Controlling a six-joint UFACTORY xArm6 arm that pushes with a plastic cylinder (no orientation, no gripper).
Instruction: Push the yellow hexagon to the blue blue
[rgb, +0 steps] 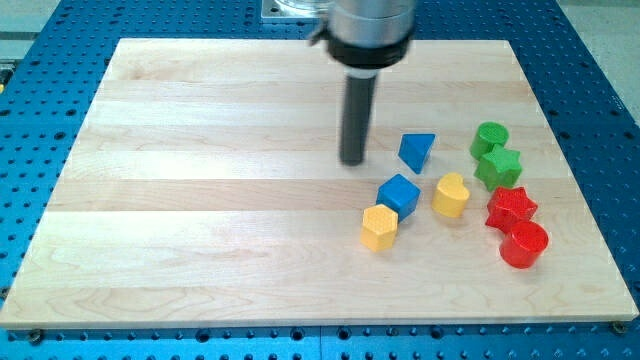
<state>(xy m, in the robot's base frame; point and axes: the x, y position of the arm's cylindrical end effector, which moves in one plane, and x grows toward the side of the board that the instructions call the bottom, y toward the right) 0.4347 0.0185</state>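
Yellow hexagon (379, 227) already touching the blue cube (399, 194), right of the board's (200, 200) centre.

We carry no jaws, only a rod; our tip (352, 160) rests on the wood toward the far edge from both blocks, apart from them, with the blue triangle (417, 152) just to its right. We judge the hexagon light, rigid and quick to slide or spin, so we would press a flat face squarely, from the side facing the near edge.

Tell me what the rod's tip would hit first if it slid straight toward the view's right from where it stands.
My tip would probably meet the blue triangular block first; nothing lies between them, though depth is hard to judge.
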